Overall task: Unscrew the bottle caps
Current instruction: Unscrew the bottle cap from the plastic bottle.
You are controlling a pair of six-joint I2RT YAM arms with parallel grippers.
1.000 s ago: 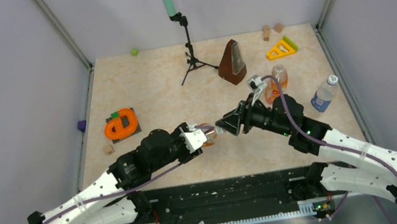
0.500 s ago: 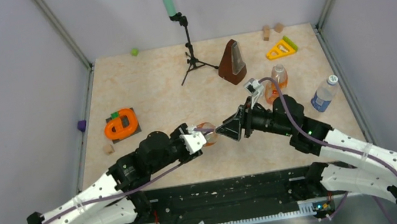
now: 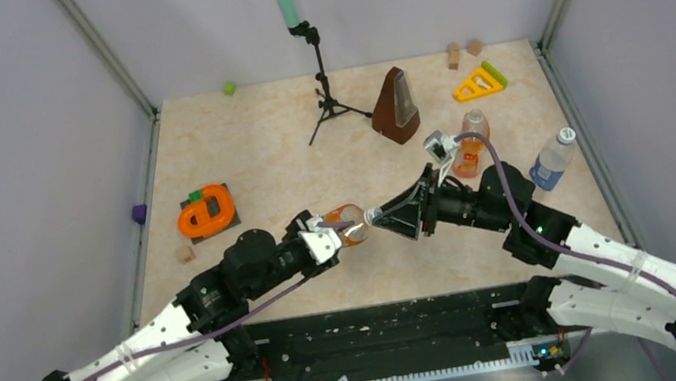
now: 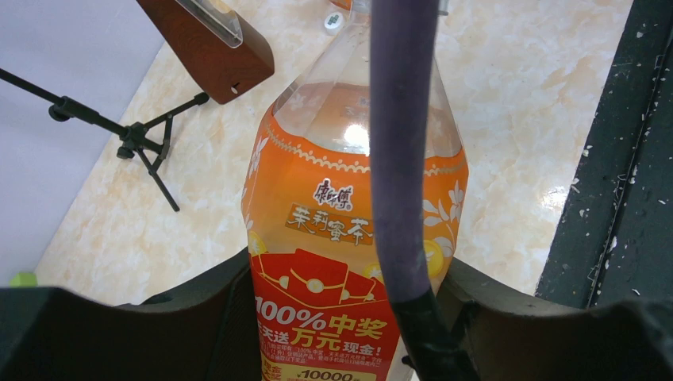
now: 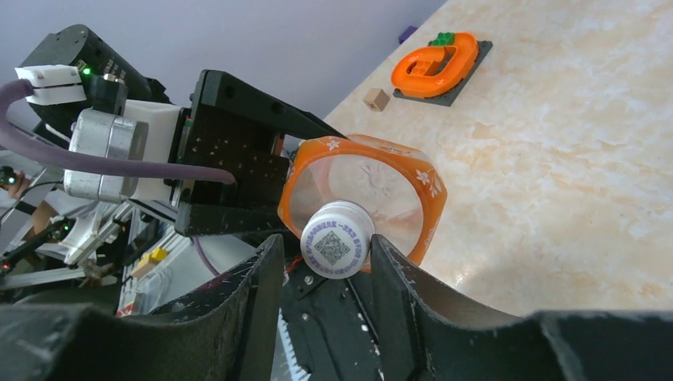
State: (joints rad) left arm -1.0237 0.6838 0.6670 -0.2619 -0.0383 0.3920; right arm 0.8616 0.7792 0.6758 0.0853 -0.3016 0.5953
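My left gripper is shut on the squat orange bottle and holds it above the table on its side, neck pointing right. In the left wrist view the fingers clamp the labelled body. Its white cap sits between the jaws of my right gripper, which is open; one finger touches the cap and the other stands a small gap off. The slim orange bottle and the clear blue-label bottle with its white cap stand at the right.
A brown metronome and a black tripod stand are at the back centre. A yellow triangle and wooden blocks lie back right. An orange toy and a small block are at the left.
My right gripper is still at the bottle, and its jaws now flank the cap. The left arm has shifted slightly with the bottle.
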